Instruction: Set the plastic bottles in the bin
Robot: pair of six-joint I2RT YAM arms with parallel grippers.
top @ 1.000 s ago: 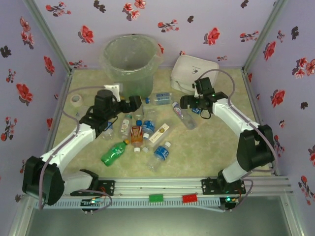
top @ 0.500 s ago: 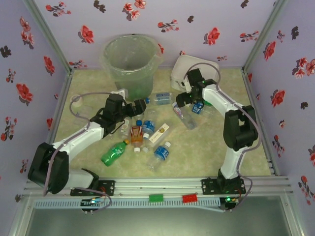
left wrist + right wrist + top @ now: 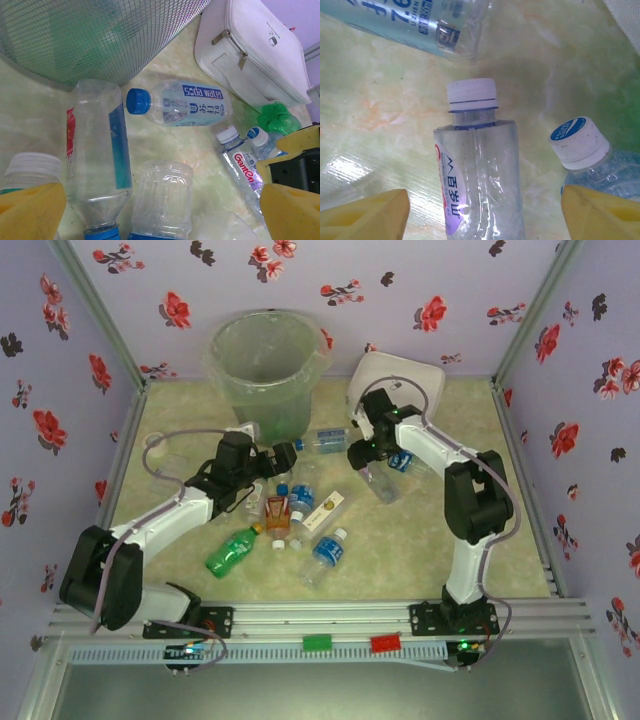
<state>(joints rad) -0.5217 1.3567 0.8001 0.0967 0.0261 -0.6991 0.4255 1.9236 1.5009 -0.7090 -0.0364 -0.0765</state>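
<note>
Several plastic bottles lie on the table: a green one (image 3: 232,552), an amber one (image 3: 278,512), a blue-labelled one (image 3: 325,550) and a "soda water" bottle (image 3: 180,104). The bin (image 3: 268,365) stands at the back left; its meshed wall (image 3: 90,35) is close to my left wrist. My right gripper (image 3: 482,215) is open, straddling a clear white-capped bottle (image 3: 480,165), with gaps on both sides of it. My left gripper (image 3: 160,212) is open, low over a clear bottle with a blue stripe (image 3: 97,155) and a ribbed clear bottle (image 3: 162,200).
A white lidded box (image 3: 400,385) sits at the back right, just behind my right arm. A flat carton (image 3: 325,510) lies among the bottles. A blue-and-white-capped bottle (image 3: 580,142) rests beside my right finger. A tape roll (image 3: 153,442) lies at the far left.
My right arm has swung left and down over the white-capped bottle, and its jaws have narrowed. My left arm has come down a little, still wide open.
</note>
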